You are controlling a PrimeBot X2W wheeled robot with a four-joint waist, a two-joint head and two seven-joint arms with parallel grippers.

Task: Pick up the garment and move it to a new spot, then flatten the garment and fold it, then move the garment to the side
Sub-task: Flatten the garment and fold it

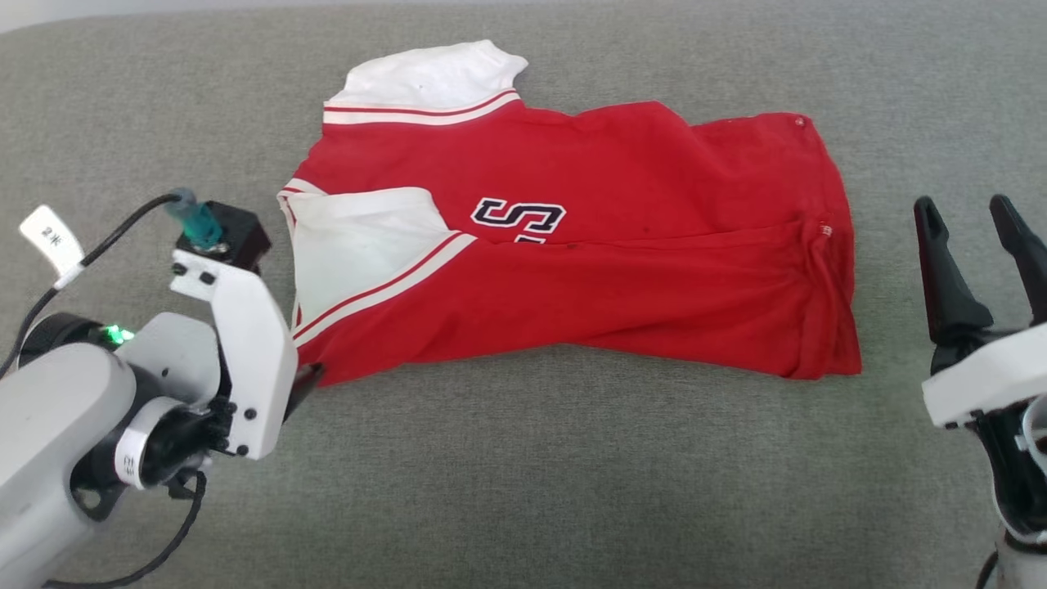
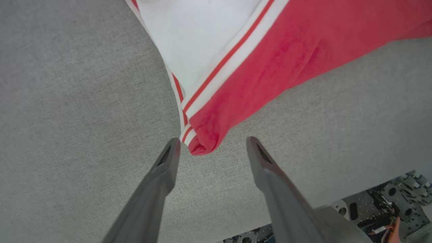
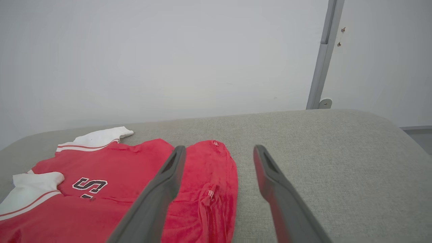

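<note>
A grey woven padded surface (image 1: pixel 523 474) spans the head view, with a pale wall (image 3: pixel 168 60) and a grey pole (image 3: pixel 322 57) behind it in the right wrist view. The garment (image 1: pixel 622 245) lies in the far middle of the surface. It is folded lengthwise and turned sideways, its shoulders toward the robot's left and its hem toward the right. It is red jersey with a few soft creases, and the near half is doubled over the front. One white sleeve (image 1: pixel 425 78) pokes out at the far edge. The other sleeve (image 1: pixel 360 245) is folded across the chest. Both are edged in red-and-white striped trim.

The left gripper (image 2: pixel 213 141) has its fingers spread wide and holds nothing. The garment's near left corner sits just between the tips. It seems to brush one finger, though the angle leaves that unsure. The right gripper (image 1: pixel 963 204) stands well apart, off the hem end, its fingers likewise parted and empty.

On the front a black, white-outlined letter "S" (image 1: pixel 518 219) reads sideways, and a second letter is mostly tucked under the fold. A small white tab (image 1: pixel 824 231) sits at the hem seam. A white tag (image 1: pixel 51 237) on the left arm's cable bears dark marks too small to read.
</note>
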